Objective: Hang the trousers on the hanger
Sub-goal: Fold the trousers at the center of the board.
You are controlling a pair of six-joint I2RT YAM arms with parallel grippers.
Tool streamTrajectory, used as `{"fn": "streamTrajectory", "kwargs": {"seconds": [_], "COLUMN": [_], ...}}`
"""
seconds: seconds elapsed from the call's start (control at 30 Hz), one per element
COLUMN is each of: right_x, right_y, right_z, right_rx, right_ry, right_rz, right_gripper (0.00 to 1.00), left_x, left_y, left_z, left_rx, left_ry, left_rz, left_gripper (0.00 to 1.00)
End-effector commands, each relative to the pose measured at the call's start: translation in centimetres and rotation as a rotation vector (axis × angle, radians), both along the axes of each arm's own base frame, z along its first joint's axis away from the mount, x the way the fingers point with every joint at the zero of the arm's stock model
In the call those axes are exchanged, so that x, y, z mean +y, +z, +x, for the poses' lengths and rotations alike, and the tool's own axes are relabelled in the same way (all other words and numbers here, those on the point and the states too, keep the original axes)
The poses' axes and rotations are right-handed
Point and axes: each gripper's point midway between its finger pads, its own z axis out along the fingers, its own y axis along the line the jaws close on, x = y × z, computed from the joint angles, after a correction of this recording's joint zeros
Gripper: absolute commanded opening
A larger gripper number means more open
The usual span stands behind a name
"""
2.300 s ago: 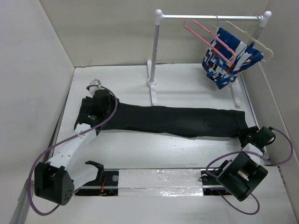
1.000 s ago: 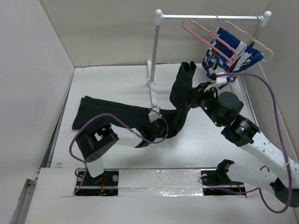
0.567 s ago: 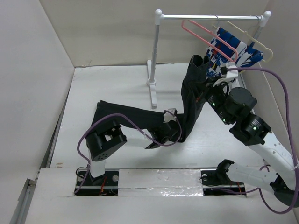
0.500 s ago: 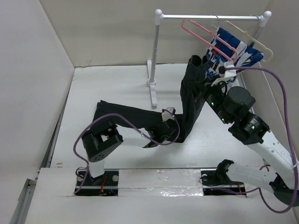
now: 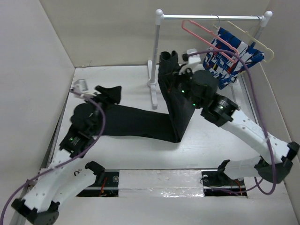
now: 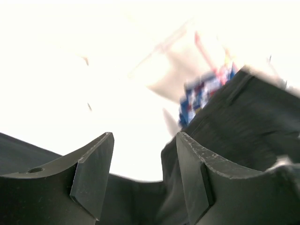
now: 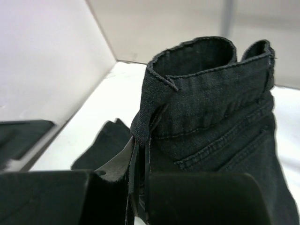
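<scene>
- White table (image 5: pixel 122 79) carries most of the trousers (image 5: pixel 136 122): the legs lie flat across its middle, with the leg ends towards the left wall.
- Left gripper (image 6: pixel 145 140) has let go of the fold at mid-trouser, where it was half a second ago. It now sits back on the left near the leg ends, fingers half open with nothing between them.
- Right gripper (image 7: pixel 139 178) stays pinched on the waistband (image 7: pixel 201 61), holding it upright above the table. It has carried the waistband leftward, close to the post (image 5: pixel 154 51) of the rail (image 5: pixel 211 18).
- Pink hanger (image 5: pixel 206 33) hangs bare on the rail, to the right of the raised waistband and beside the patterned garment (image 5: pixel 229 56).
- As I judge it, one arm alone now bears the cloth, and the waistband has to travel back right and upward before it can feed through the hanger.
</scene>
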Motion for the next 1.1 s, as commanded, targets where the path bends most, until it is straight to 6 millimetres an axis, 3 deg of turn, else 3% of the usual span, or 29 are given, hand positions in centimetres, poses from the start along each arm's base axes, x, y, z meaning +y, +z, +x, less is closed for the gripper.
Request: {"fn": "streamTrajectory", "kwargs": {"seconds": [0.0,0.03,0.07,0.1,0.13,0.17,0.2,0.23,0.27,0.3,0.37,0.4,0.43,0.47,0.5,0.53,0.57,0.6,0.63,0.67,0.7,0.73,0.77,0.8,0.83,0.9,0.93,0.97,1.07], "right_x": [4.3,7.4,9.9,11.6,13.6,17.9,19.9,21.8,25.4,27.0,28.3,28.3,27.9,26.8,25.1,23.6,21.6,19.1,17.8,15.8,13.6,11.3,9.5,7.4,5.5,2.3,0.3,-0.9,-3.5], "right_y": [6.0,3.6,2.7,3.5,2.7,-1.7,-3.1,-2.7,-7.8,-9.1,-10.5,-11.3,-10.8,-14.2,-11.5,-10.9,-15.4,-11.4,-12.2,-13.1,-17.1,-15.4,-16.5,-20.5,-21.9,-23.1,-26.5,-26.7,-30.5], "right_z": [0.1,1.4,0.9,0.8,0.8,0.9,0.9,0.5,0.3,-0.2,-0.8,-0.8,-0.9,-0.8,-1.7,-0.9,-1.4,-1.6,-2.3,-2.2,-3.0,-3.8,-3.9,-4.8,-4.9,-4.9,-5.4,-5.7,-6.5], "right_rx": [-0.136,-0.105,-0.092,-0.101,-0.094,-0.048,-0.03,-0.024,0.039,0.068,0.105,0.119,0.113,0.149,0.12,0.104,0.16,0.106,0.11,0.119,0.171,0.148,0.16,0.233,0.27,0.308,0.357,0.372,0.463], "right_ry": [0.035,0.052,0.097,0.116,0.136,0.17,0.189,0.219,0.289,0.327,0.352,0.353,0.348,0.338,0.344,0.32,0.29,0.265,0.264,0.23,0.201,0.179,0.129,0.095,0.059,0.002,-0.028,-0.046,-0.068], "right_rz": [0.137,0.101,0.088,0.1,0.085,0.015,-0.004,0.003,-0.068,-0.081,-0.12,-0.136,-0.122,-0.167,-0.121,-0.086,-0.15,-0.047,-0.05,-0.059,-0.117,-0.082,-0.096,-0.128,-0.136,-0.084,-0.125,-0.098,-0.079], "right_gripper": [0.0,0.0,0.0,0.0,0.0,0.0,0.02,0.09,0.36,0.51,0.79,0.81,0.83,0.84,0.84,0.83,0.81,0.73,0.73,0.6,0.46,0.28,0.07,0.03,0.02,0.17,0.28,0.53,0.8], "left_x": [3.6,4.8,5.4,5.7,6.1,6.6,7.0,7.8,8.8,9.2,10.3,10.6,11.0,11.6,11.8,11.8,11.4,10.6,10.4,9.3,8.5,7.3,6.1,5.4,4.5,3.4,2.8,2.8,4.0], "left_y": [1.1,2.7,3.3,3.8,4.5,4.8,5.0,5.1,5.2,5.1,5.1,5.0,4.6,4.3,4.0,3.5,3.3,2.2,1.4,0.6,-0.4,-2.6,-3.6,-4.7,-7.4,-10.2,-12.8,-14.0,-18.5], "left_z": [-2.0,-3.1,-3.6,-4.0,-4.7,-5.0,-5.3,-5.9,-6.1,-6.4,-7.1,-7.2,-7.5,-7.5,-7.5,-7.3,-7.1,-6.3,-5.8,-5.2,-4.6,-3.1,-2.4,-1.6,-0.2,1.1,2.2,2.7,3.8], "left_rx": [0.008,-0.02,-0.038,-0.05,-0.06,-0.061,-0.06,-0.06,-0.062,-0.065,-0.07,-0.067,-0.055,-0.047,-0.042,-0.044,-0.043,-0.017,0.002,0.02,0.037,0.078,0.098,0.114,0.169,0.232,0.285,0.312,0.423], "left_ry": [0.036,0.059,0.077,0.078,0.081,0.098,0.112,0.135,0.184,0.202,0.245,0.255,0.27,0.303,0.314,0.32,0.308,0.289,0.288,0.247,0.225,0.203,0.16,0.145,0.138,0.127,0.129,0.147,0.234], "left_rz": [0.104,0.1,0.113,0.115,0.114,0.114,0.111,0.104,0.093,0.081,0.067,0.064,0.058,0.056,0.049,0.038,0.039,0.042,0.056,0.057,0.063,0.081,0.084,0.092,0.119,0.121,0.138,0.143,0.174], "left_gripper": [0.52,0.52,0.52,0.52,0.52,0.52,0.52,0.52,0.53,0.56,0.58,0.59,0.59,0.59,0.59,0.59,0.59,0.59,0.59,0.59,0.6,0.6,0.6,0.6,0.6,0.6,0.59,0.59,0.6]}}
